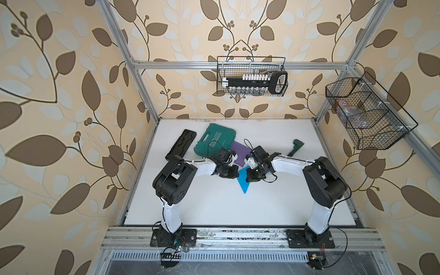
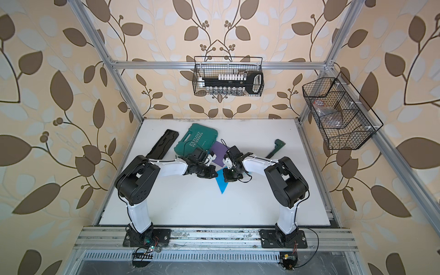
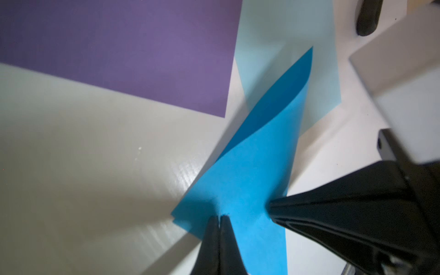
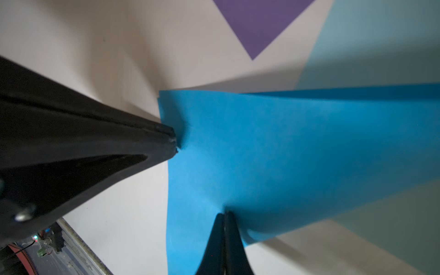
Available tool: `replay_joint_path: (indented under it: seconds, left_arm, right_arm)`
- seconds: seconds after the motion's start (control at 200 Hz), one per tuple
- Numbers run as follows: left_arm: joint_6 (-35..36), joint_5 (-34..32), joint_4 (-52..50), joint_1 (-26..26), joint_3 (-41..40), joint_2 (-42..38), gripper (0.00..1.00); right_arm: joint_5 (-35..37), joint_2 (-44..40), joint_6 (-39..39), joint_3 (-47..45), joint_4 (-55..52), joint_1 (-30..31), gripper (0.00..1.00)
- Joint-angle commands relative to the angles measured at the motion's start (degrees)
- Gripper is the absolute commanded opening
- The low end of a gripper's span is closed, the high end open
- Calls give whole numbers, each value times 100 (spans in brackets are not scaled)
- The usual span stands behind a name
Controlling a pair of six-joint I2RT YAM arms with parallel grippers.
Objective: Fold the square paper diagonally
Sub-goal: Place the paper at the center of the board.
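blue paper (image 3: 250,190) risk: its two layers meet slightly off at the corner; a sideways drag from either tip could shift them further and set a crooked crease.
second risk: the upper layer bows up, uncreased; lifting off early may let it spring open.
left claw (image 3: 217,217): pressed together, tips down on the doubled corner.
right claw (image 4: 223,214): pressed together, tip against the paper's edge, just beside the left claw.
paper's place: on the desk (image 3: 71,166), under both tips, spreading away from them.
beyond: pale blue sheet (image 3: 285,23) under its far end; purple sheet (image 3: 119,47) apart.
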Motion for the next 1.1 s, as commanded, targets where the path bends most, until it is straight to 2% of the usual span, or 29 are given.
replay_joint_path:
  seconds: [0.0,0.26,0.64,1.095]
  left_arm:
    - [32,-77,-32,-160,-87,-537,0]
    - [-31,-51,-108,-481,-93,-840,0]
    - [-276,63,341,-705,-287,-310,0]
    - [-511,107,733,-953,-362,-179,0]
  right_arm:
    - [53,113,86,32,-88,-20,0]
    - [0,80,233,-21,-73,-41,0]
    - [-273,51,444,-87,55,-121,0]
    - [-524,71,669,-284,319,-262,0]
